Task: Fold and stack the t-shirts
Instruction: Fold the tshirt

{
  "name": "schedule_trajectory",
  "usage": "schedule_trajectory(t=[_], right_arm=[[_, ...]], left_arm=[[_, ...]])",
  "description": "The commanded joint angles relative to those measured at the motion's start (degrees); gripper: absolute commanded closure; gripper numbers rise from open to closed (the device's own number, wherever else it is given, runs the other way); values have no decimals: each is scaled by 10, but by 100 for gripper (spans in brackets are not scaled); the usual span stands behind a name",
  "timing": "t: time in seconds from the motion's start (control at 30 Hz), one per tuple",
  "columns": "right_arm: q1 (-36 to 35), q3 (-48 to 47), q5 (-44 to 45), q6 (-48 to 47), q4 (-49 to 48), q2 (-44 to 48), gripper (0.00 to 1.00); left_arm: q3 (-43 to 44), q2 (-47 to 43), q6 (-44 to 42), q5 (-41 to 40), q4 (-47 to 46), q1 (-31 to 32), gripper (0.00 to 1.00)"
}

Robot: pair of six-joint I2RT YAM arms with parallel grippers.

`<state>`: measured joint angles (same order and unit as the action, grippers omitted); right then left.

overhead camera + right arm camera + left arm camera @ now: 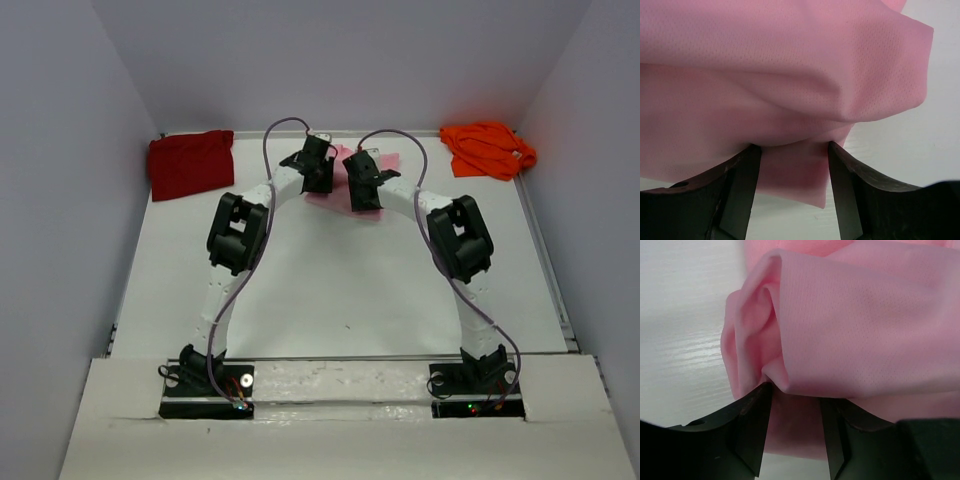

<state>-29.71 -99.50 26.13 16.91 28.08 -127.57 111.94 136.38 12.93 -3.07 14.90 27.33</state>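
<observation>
while bunched, t-shirt (855, 325) within end effector (795, 394)

Bright, soft light falls from above. The flat white table (340, 290) has only faint shadows. Just past the left gripper (795, 395), the light pink soft cloth t-shirt (865, 330) looks sharp, with dark shade under its folds. The gripper's black fingers (752, 430) look dim and blurry.

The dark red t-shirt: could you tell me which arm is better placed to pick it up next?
Left, probably: the dark red t-shirt lies far left, on that arm's side.
</observation>
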Motion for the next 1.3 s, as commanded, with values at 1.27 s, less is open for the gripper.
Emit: schedule_trajectory(t=[1.27], right_arm=[[-149,483,-99,157,13,450,41]], left_arm=[[-472,-377,93,8,34,152,47]])
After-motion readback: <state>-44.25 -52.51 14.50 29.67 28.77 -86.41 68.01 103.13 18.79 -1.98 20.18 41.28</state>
